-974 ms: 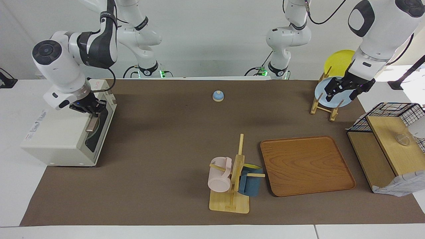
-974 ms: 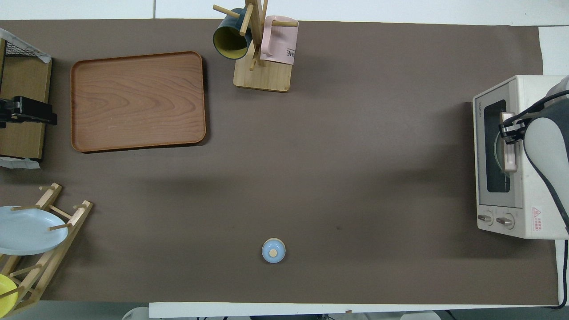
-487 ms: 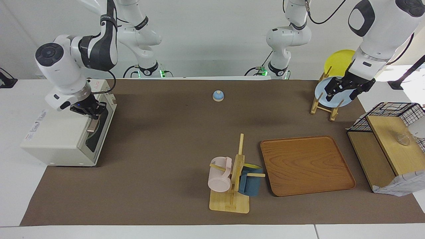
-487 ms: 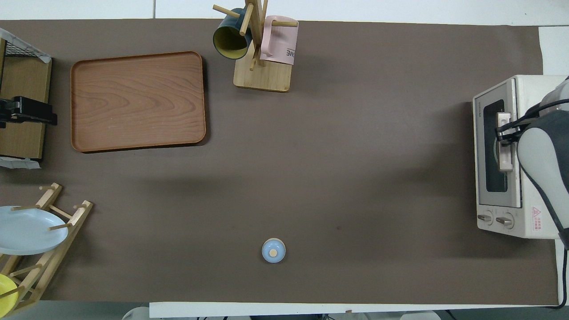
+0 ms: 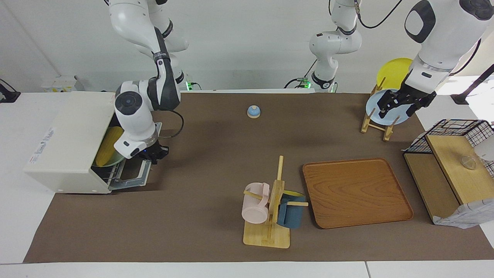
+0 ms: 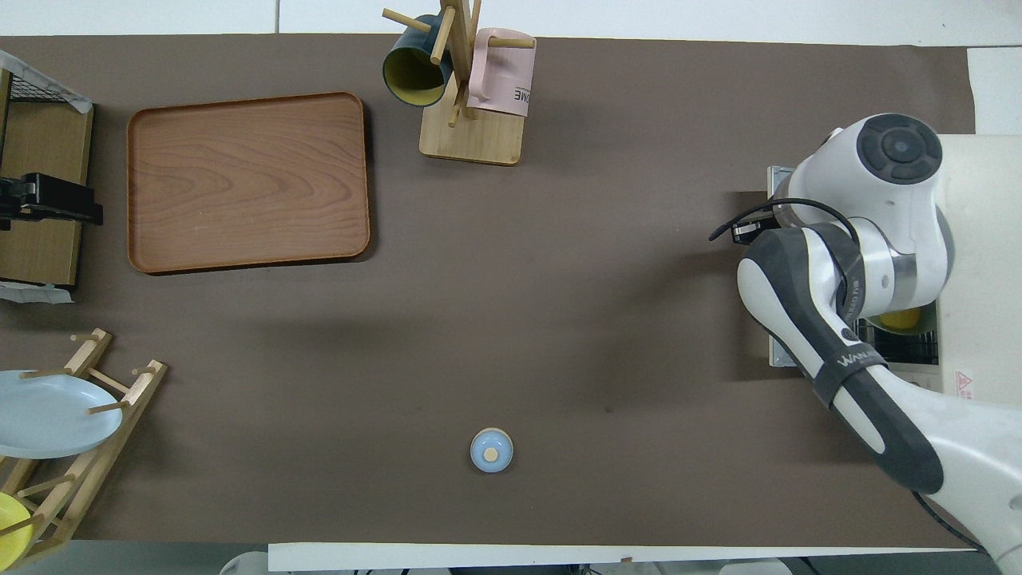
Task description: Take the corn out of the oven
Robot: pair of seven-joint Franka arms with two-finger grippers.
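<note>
The cream-white oven (image 5: 67, 139) stands at the right arm's end of the table with its door (image 5: 133, 175) folded down flat. The yellow corn (image 5: 108, 146) lies inside on a greenish plate, and a bit of it shows in the overhead view (image 6: 900, 319). My right gripper (image 5: 154, 153) is low at the door's free edge, shut and empty; the door's handle is hidden under it. In the overhead view the right arm (image 6: 846, 263) covers the door and the oven's (image 6: 978, 239) mouth. My left gripper (image 5: 397, 110) waits open in the air by the wire-and-wood shelf.
A wooden plate rack (image 5: 376, 123) holds a light blue plate (image 5: 374, 106) and a yellow plate (image 5: 393, 71). A wooden tray (image 5: 355, 191), a mug tree (image 5: 270, 216) with pink and dark blue mugs, a small blue bell (image 5: 253, 111) and a wire-and-wood shelf (image 5: 451, 166) are on the mat.
My right gripper has swung down and out from the oven's front, and the door has gone from shut to folded flat. The corn now shows inside. The left arm has not moved.
</note>
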